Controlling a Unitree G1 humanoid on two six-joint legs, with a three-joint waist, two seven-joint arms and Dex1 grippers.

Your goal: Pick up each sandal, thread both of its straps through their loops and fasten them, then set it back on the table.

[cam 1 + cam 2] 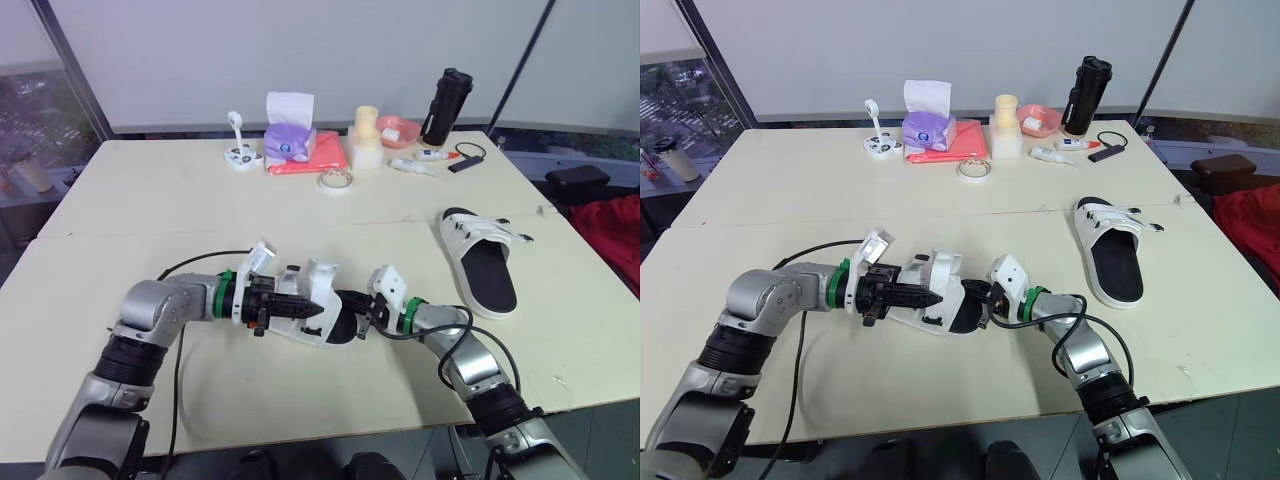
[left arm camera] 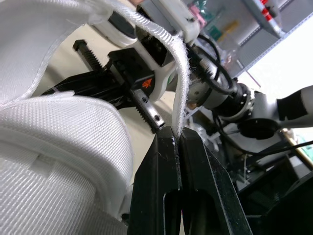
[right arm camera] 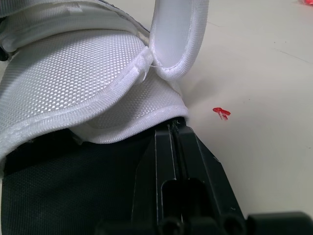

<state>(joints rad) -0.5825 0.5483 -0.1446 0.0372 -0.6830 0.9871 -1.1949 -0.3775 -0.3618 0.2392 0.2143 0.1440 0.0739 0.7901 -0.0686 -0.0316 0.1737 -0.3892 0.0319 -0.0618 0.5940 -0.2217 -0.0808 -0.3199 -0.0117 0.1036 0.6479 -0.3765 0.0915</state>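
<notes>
Left wrist view: my left gripper [image 2: 177,134] clenches the white woven strap [image 2: 182,83]. The right gripper [image 3: 172,128], closed, braces the black-soled white sandal [image 1: 322,290]. Threading step, I judge; next I must feed the strap through.

Nothing legible anywhere at this moment. There's a tiny orange logo [image 2: 146,83] on the right hand [image 1: 361,320], unreadable. Labels on the tissue pack [image 1: 290,140] and small bottle [image 1: 413,165], twelve o'clock on the tabletop [image 1: 150,200], are too small to read.

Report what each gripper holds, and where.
Left gripper pinches a strap of the near sandal; right gripper is shut on that sandal's side edge.
</notes>
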